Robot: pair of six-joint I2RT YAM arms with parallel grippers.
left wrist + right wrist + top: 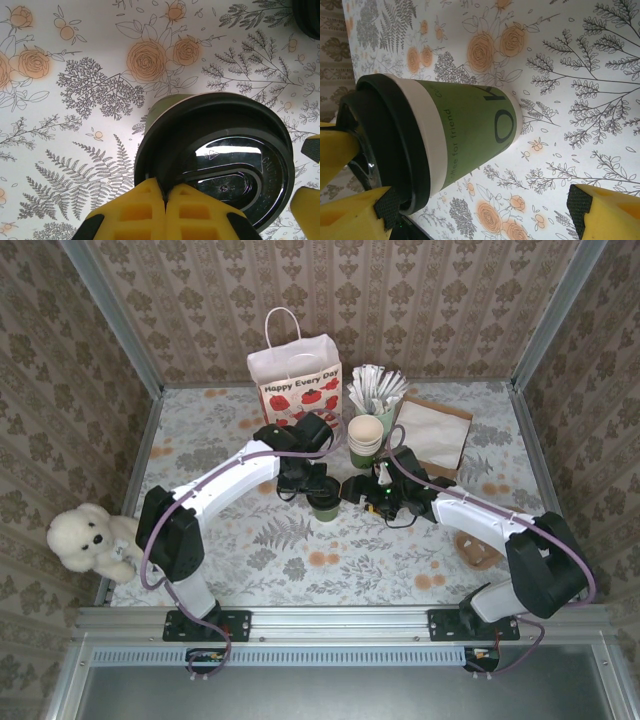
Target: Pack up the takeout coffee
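Over the takeout coffee [324, 502], left fingers [135, 212] press together; right fingers [605, 210] spread beside it.

White tubular arm links [230, 480] between bulky black joint housings [172, 532], thin mauve cables [147, 543] running alongside each — black base plates [200, 625] at the feet, yellow ribbed plastic fingers [145, 215], black rubber pads [387, 205] on the inner faces

The left fingers [135, 212], pressed together, sit over the black lid [220, 165] of the takeout coffee [157, 111].
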